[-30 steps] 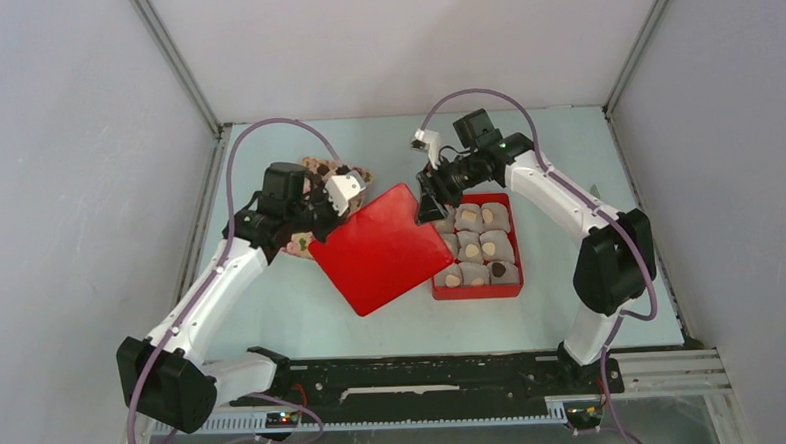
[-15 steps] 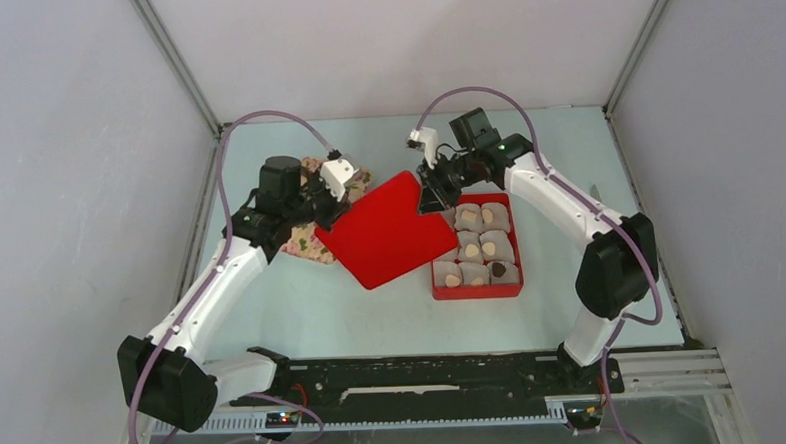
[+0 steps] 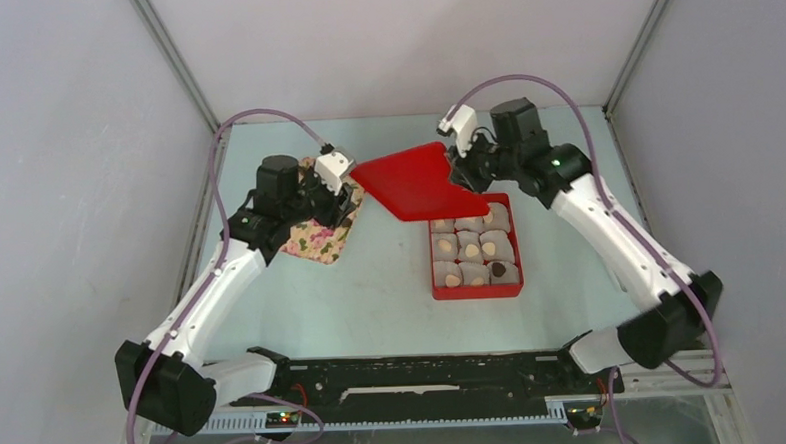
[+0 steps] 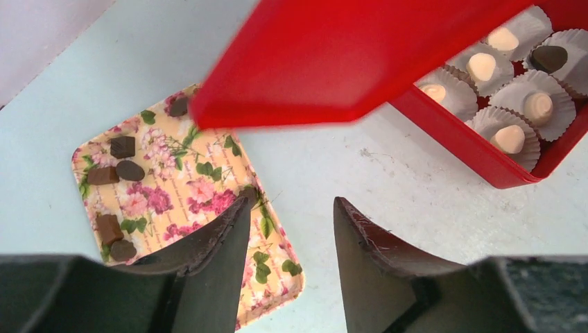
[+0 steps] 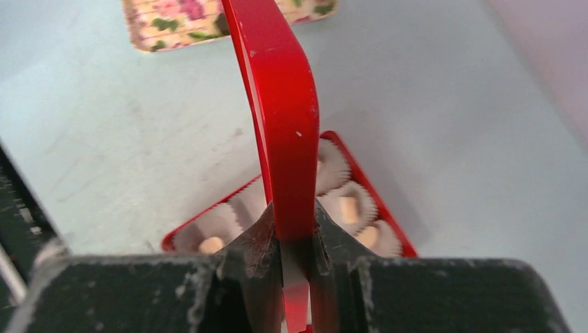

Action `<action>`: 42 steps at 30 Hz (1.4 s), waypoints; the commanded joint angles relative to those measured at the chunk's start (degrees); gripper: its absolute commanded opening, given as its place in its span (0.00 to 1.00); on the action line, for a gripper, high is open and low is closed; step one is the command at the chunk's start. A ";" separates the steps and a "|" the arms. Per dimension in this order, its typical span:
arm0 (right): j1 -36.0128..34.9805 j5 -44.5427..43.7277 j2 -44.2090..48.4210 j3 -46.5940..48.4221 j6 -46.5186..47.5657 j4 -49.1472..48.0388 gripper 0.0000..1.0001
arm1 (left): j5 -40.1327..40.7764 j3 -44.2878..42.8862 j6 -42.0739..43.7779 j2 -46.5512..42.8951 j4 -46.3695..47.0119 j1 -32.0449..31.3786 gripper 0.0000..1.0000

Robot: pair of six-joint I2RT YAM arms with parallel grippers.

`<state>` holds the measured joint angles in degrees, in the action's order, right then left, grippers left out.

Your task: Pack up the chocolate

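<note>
**Lid is up in the air, box right underneath: which arm gets what**

The right hand is clamped on one edge of the red lid. From that pinch the lid's flat panel sticks out to the left, tilted, with its near corner hanging over the far end of the red box. So the box sits just below and to the near side of that hand, and the right arm is clearly the closer one to it. My guess is that getting the lid on means swinging it back over the box and levelling it first.

The left hand is open with nothing between its fingers. It hovers over the floral mat, which lies flat on the tabletop, well apart from the box. Some of the chocolate sits loose there as small dark lumps near the mat's far-left edge. That puts them ahead and to the left of the fingertips, so they're left-arm territory.

The rest is already in the box, mostly pale tan pieces plus one dark one, each nested in crinkly white paper cups. The far corner is hidden under the lid.

The lid and box look like smooth, rigid, glossy plastic with rounded corners. The mat is thin with a slightly raised rim, and the cups are flimsy and pleated, so easy to nudge
</note>
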<state>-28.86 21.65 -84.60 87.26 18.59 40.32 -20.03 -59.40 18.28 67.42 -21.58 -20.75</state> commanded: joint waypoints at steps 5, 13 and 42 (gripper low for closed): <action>-6.43 -24.55 16.83 -11.46 18.40 -12.73 0.00 | 2.03 3.86 -0.99 -8.28 -1.14 0.63 0.53; -10.36 -38.03 26.34 -34.41 38.45 -27.07 0.00 | 1.06 6.45 -16.56 -5.08 3.77 0.63 0.53; -21.84 -16.70 43.04 -58.66 36.32 1.84 0.49 | 0.50 15.48 -19.39 -1.97 12.17 -3.49 0.57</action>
<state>-50.52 2.37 -42.52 28.62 57.10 39.88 -18.13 -43.90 1.45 62.46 -14.59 -23.31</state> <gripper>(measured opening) 0.487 0.554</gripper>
